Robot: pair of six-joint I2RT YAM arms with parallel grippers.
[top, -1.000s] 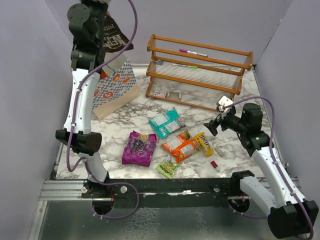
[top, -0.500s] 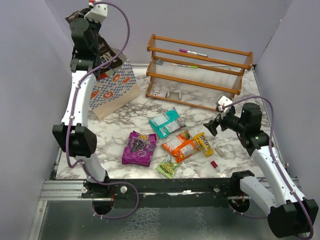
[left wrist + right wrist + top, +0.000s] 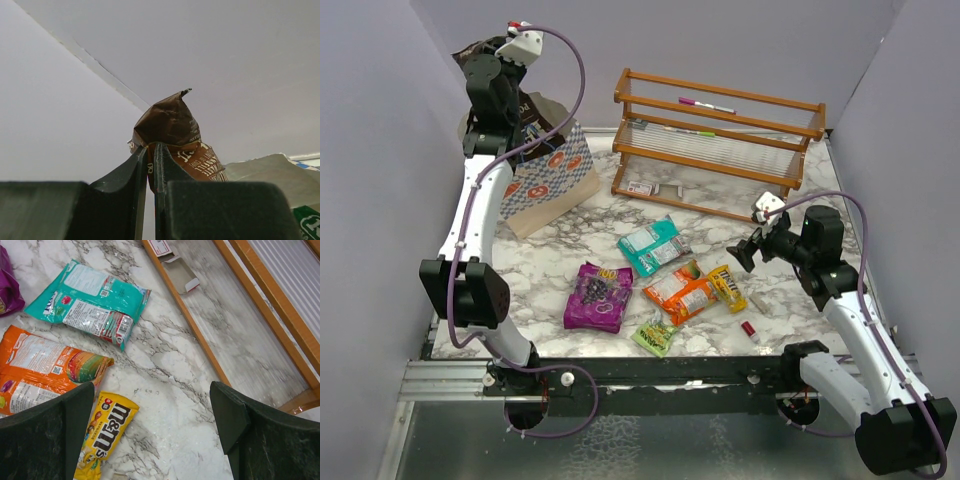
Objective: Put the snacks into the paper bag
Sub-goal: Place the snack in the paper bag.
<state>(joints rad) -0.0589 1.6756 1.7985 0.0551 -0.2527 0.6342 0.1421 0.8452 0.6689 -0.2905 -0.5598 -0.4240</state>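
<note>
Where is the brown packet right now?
Top view, far left: the brown packet is pinched in the left fingers, at the mouth of the bag, left of the rack.

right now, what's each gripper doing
left gripper: closed on the brown packet
right gripper: open, holding nothing

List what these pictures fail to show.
1. Top view: inside of the paper bag, behind the brown packet and left arm.
2. Left wrist view: lower half of that packet, behind the left hand.
3. Right wrist view: purple packet, cut by the left edge.
4. Top view: print on the light-green packet, too small.
</note>
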